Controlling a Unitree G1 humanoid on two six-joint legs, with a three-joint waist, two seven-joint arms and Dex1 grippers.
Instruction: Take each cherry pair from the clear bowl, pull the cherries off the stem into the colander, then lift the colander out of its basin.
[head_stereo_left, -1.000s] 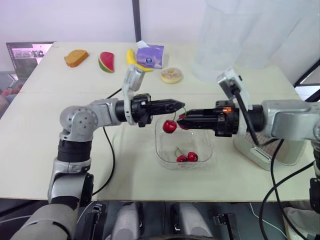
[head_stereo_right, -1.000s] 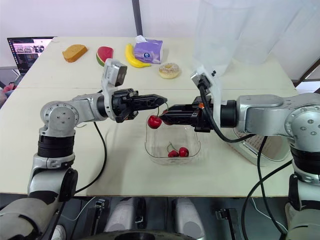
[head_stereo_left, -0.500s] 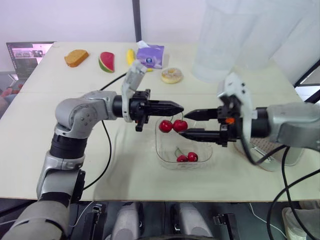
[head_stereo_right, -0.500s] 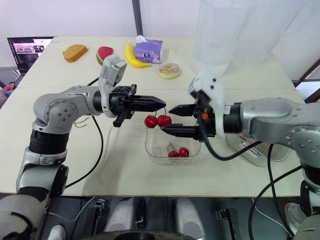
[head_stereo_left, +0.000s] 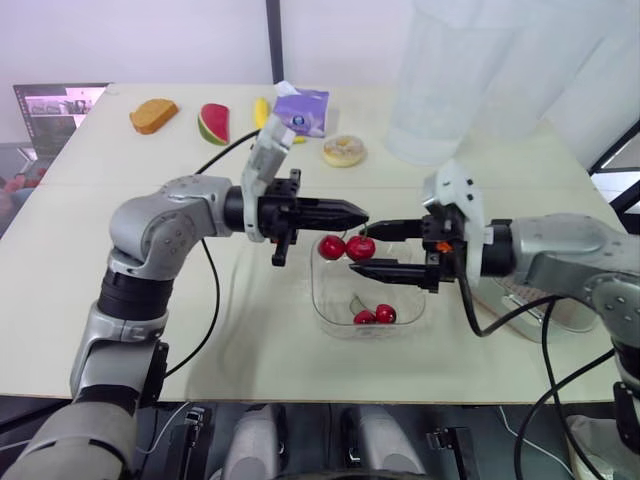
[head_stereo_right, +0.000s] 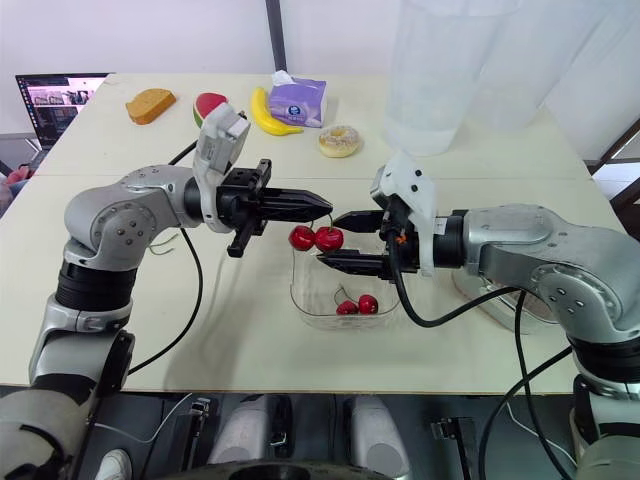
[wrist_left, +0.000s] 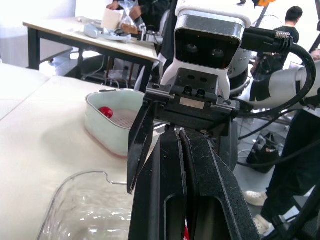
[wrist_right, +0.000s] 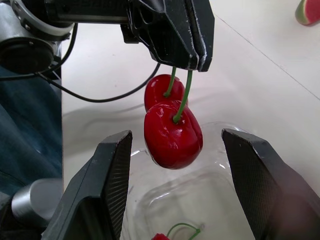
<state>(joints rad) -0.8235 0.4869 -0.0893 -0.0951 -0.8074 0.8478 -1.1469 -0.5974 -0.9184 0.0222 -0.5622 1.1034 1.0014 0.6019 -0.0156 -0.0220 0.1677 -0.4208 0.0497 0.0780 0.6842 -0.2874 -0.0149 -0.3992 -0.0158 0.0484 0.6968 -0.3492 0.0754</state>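
Left gripper clamped on the stems of the cherry pair, which hangs over the bowl near the table's front edge. Right gripper spread wide, one finger either side of the fruit. Cherries judged light, soft and slick, with thin stems: take one by its belly, gently, and pull it off over the bowl.

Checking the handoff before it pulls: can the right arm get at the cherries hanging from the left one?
Probably yes: the cherry pair hangs by its stems from the left gripper, and the right gripper has open fingers on both sides, nothing between.
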